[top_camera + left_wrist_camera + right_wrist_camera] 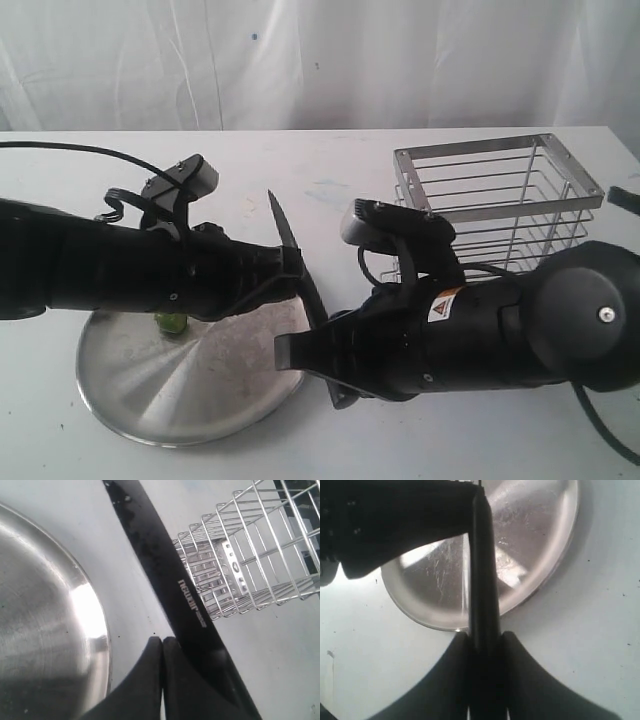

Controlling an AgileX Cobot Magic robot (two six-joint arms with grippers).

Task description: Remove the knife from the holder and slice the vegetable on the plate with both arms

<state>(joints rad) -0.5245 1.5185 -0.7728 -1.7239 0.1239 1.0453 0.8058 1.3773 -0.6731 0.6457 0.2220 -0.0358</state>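
Exterior view showed both bulky black arms lying low and meeting at the slim matte-black knife [287, 240], its pointed blade slanting up beside the round, scuffed steel plate [150, 385], where a glossy green vegetable [171, 323] sat near the middle, with the wire holder [500, 195] standing behind the knife. Left wrist view had the left gripper [162, 645] with fingers pressed together beside the blade, though I cannot tell if it gripped. Right wrist view had the right gripper [486, 640] clamped on the knife handle.
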